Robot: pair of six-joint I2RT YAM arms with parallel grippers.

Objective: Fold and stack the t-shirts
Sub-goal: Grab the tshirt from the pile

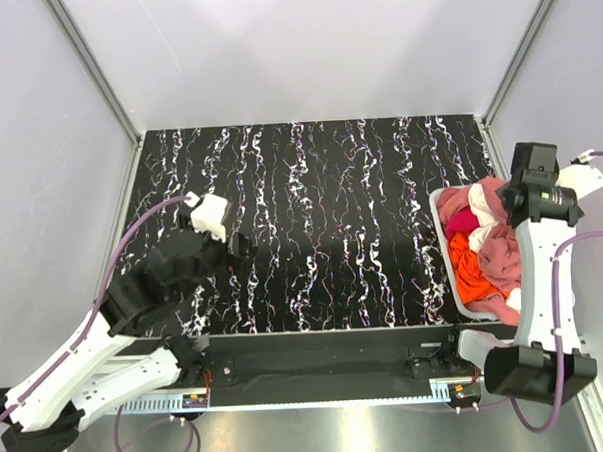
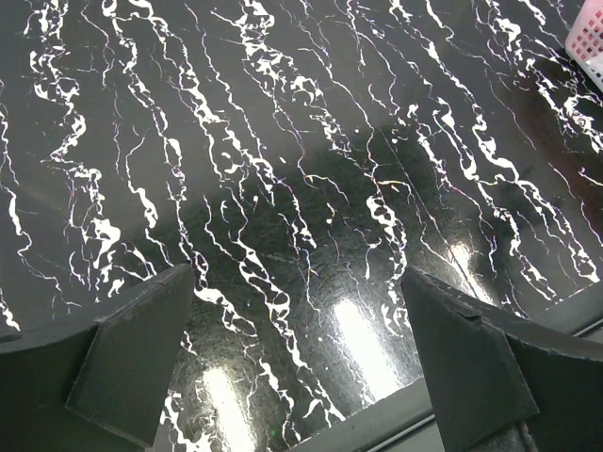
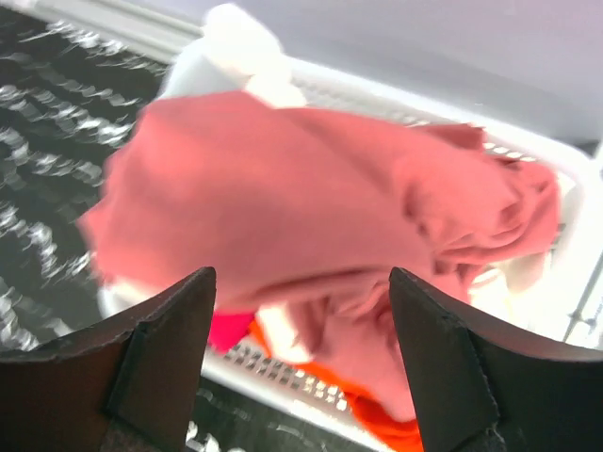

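Top view: all the t-shirts sit bunched in the white slatted basket (image 1: 438, 242) at the right edge of the black marbled surface (image 1: 321, 215). None is laid out on the surface or folded.

Pile contents:
- The salmon-pink t-shirt (image 1: 500, 254) is the largest and lies on top, draped over the others.
- The orange t-shirt (image 1: 467, 266) is under it, toward the near end of the basket.
- The magenta t-shirt (image 1: 461, 221) shows at the basket's left wall.
- The cream t-shirt (image 3: 231, 52) shows at the far end.

Right arm (image 1: 539, 276): it is raised over the basket with its wrist above the pile. In the right wrist view its jaws are spread wide. The salmon-pink cloth fills the space beyond them and nothing is pinched. That view is blurred, so we cannot tell whether the fingers (image 3: 160, 358) touch the cloth.

Left arm (image 1: 107, 345): it reaches over the left part of the surface, well apart from the basket. In the left wrist view its jaws are spread wide and hold nothing, with only marbled surface between them. One basket corner (image 2: 589, 38) shows at the top right of that view.
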